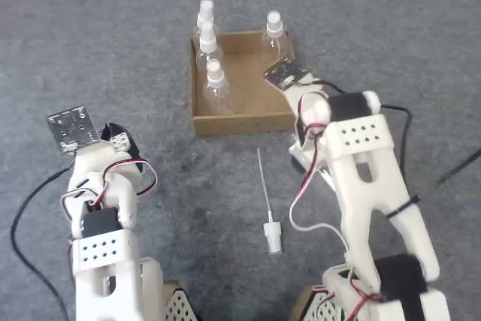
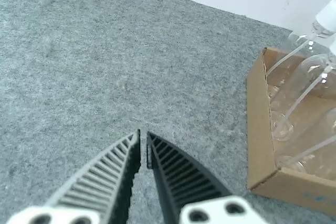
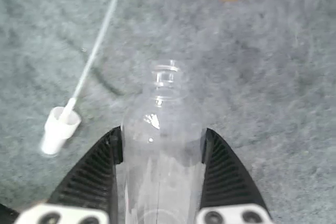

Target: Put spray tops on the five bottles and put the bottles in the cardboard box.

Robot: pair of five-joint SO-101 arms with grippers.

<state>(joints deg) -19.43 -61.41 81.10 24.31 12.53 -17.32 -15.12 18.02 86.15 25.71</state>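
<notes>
Right wrist view: we are pinching the uncapped bottle [image 3: 163,108] in the right gripper [image 3: 161,137]; the pressed-together left gripper [image 2: 143,141] is likely next fetching the spray top [image 1: 272,235], six o'clock from the box [image 1: 240,124].

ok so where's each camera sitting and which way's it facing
High view: fixed above the table, looking down; both arms show, left arm and right arm.
Left wrist view: on the left arm, looking past its shut left gripper toward the cardboard box.
Right wrist view: on the right arm, looking down past the right gripper clamping an uncapped bottle.
Shared: the right wrist and high views both show the loose spray top and the cardboard box.
</notes>
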